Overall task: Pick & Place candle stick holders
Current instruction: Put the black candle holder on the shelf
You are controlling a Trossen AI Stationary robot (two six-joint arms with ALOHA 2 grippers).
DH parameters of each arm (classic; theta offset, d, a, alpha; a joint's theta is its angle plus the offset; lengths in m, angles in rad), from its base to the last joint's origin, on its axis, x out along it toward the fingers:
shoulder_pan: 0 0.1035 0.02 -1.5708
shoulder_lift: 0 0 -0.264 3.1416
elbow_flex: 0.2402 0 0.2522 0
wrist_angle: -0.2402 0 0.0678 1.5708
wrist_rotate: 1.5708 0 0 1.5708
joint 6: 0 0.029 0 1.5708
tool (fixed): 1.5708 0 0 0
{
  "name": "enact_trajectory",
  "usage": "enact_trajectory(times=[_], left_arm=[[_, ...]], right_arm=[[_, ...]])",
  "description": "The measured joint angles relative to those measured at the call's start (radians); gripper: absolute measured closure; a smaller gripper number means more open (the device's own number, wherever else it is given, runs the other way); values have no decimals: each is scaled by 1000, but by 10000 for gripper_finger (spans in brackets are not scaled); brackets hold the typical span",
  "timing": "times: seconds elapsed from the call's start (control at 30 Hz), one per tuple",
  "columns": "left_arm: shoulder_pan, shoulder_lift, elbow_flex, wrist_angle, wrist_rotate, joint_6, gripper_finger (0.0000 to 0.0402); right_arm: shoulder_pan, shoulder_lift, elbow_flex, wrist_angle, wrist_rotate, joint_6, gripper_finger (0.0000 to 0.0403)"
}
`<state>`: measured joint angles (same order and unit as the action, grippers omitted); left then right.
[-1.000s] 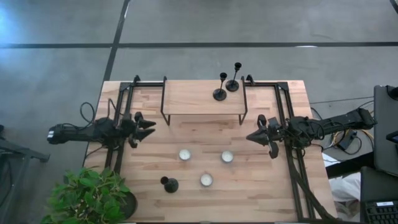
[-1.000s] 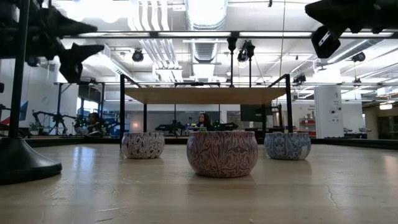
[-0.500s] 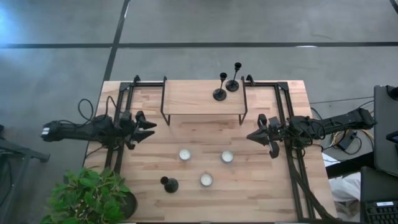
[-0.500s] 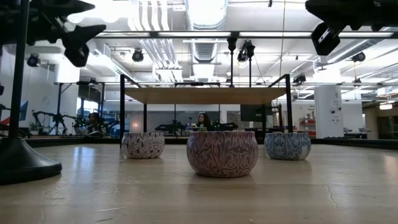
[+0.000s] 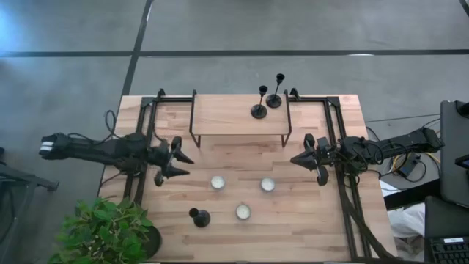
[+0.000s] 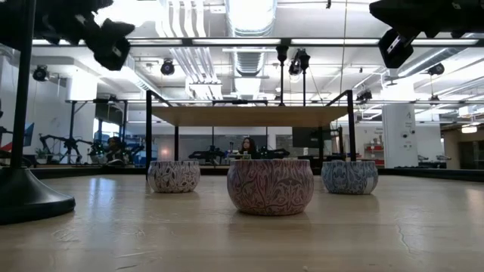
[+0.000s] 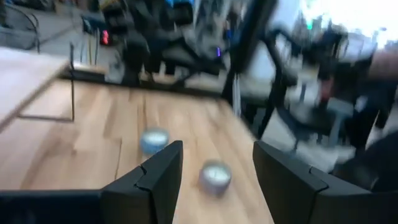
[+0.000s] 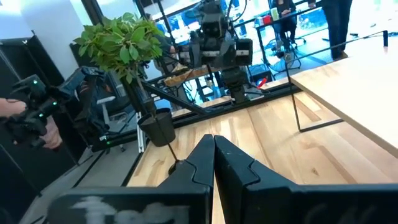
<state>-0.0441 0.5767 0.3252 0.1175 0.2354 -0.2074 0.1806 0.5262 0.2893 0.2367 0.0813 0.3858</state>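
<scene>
Pale wooden planks make up the bench (image 5: 308, 220), with a grey concrete floor around it. Above the left side hangs the left end effector (image 5: 178, 163), its two dark fingers (image 7: 155, 177) parted about halfway with nothing between them. Opposite, over the right side, the right end effector (image 5: 295, 160) has its fingers pressed together, also empty.

Three black candlestick holders show, each a round base with a thin stem and a small cup. Two candlestick holders (image 5: 267, 98) stand close together on a raised wooden shelf (image 5: 220, 116) at the far edge. The third candlestick holder (image 5: 200, 217) stands on the near side of the bench, beyond the left end effector's fingertips and apart from them.

Three small patterned candle tins (image 5: 242, 212) sit between the two end effectors, just beside the third holder. A potted plant (image 5: 106, 231) fills the near left corner.
</scene>
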Motion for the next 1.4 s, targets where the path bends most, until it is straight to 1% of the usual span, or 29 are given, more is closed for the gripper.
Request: enact_trajectory(times=[0.07, 0.17, 0.3, 0.43, 0.7, 0.9, 1.13, 1.4], left_arm=[[-1, 36, 0, 1, 22, 46, 200], [-2, 89, -2, -9, 54, 74, 200], [-16, 142, 3, 50, 104, 91, 200], [-58, 185, 4, 93, 134, 116, 200], [-194, 277, 5, 92, 130, 124, 201], [-272, 364, 5, 100, 123, 124, 211], [-303, 462, 33, 200, 123, 121, 212], [-319, 567, 74, 205, 134, 122, 211]], right_arm=[[0, 0, 0, 0, 0, 4, 394], [0, 0, 0, 1, 0, 5, 394], [0, 0, -1, 0, 0, 7, 394], [0, 0, -1, 1, 0, 7, 394], [0, 0, -1, 0, 0, 7, 394], [0, 0, -1, 0, 0, 7, 394], [0, 0, -1, 1, 7, 7, 394], [0, 0, -1, 1, 9, 7, 394]])
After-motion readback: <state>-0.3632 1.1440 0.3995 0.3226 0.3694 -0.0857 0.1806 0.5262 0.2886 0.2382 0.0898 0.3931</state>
